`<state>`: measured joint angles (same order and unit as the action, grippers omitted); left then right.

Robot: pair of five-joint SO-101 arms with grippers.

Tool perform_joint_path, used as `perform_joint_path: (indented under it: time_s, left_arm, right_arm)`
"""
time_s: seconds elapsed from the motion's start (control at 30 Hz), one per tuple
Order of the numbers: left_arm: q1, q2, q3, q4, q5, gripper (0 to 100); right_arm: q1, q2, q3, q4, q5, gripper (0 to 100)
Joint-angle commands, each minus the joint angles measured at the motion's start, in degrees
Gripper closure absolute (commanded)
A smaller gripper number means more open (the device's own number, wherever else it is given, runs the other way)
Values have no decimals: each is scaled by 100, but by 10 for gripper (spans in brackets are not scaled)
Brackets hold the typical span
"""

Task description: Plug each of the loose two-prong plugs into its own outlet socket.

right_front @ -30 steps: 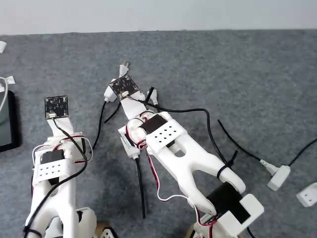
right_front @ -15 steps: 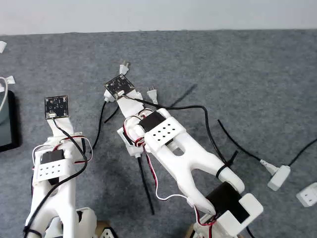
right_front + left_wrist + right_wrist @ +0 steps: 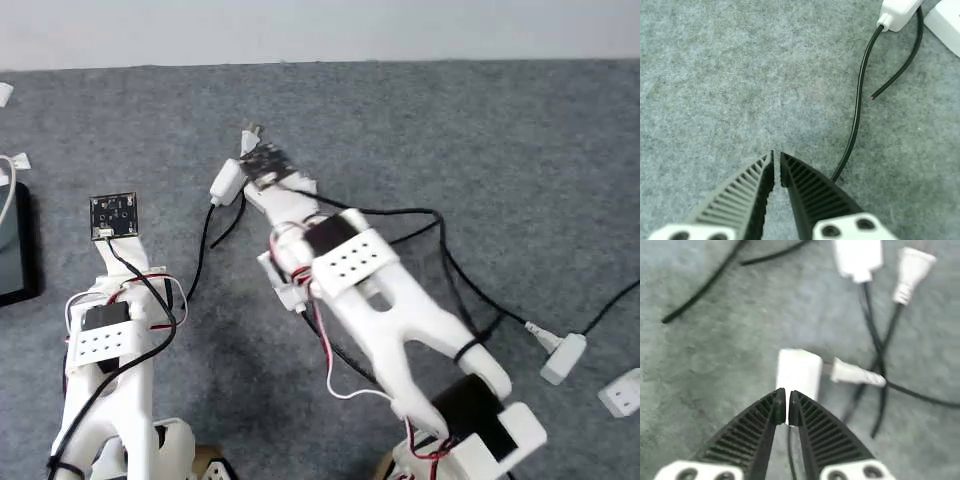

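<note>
Two grippers, only the right one holding anything | left gripper [image 3: 777, 156]: jaws closed to a sliver, black cord [image 3: 857, 100] lying just off to one side | right gripper [image 3: 786, 392]: jaws nearly touching, white outlet socket [image 3: 799, 371] held by its cord end, two-prong plug [image 3: 856, 374] touching that socket's side

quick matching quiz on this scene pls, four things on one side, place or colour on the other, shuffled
Things:
1 left gripper
2 right gripper
3 cable
4 mat

Place or colour:
a grey
b thin and black
c tips at a white socket block
d over bare mat

Pairs: 1-d, 2-c, 3-b, 4-a
</note>
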<state>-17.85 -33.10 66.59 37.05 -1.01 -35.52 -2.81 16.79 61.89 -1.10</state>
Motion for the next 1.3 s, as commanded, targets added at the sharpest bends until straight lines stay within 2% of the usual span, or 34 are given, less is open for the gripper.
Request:
perform_joint_path:
  time_s: [0.0, 0.4, 0.67, 1.03, 1.27]
  left_arm:
    - [-26, -158, -268, -167, -44, 981]
    - [-26, -158, -268, -149, -141, 981]
    - [-26, -158, -268, -149, -141, 981]
    - [-26, -167, -215, -167, -141, 981]
    - [-26, -176, -215, -167, -141, 981]
  right_arm:
    - [259, -303, -141, 48, -369, 991]
    - [312, 549, 193, -822, -378, 991]
    - [286, 629, 193, -857, -378, 991]
    - [804, 901, 202, -866, -202, 991]
    - [541, 1103, 229, -1077, -185, 991]
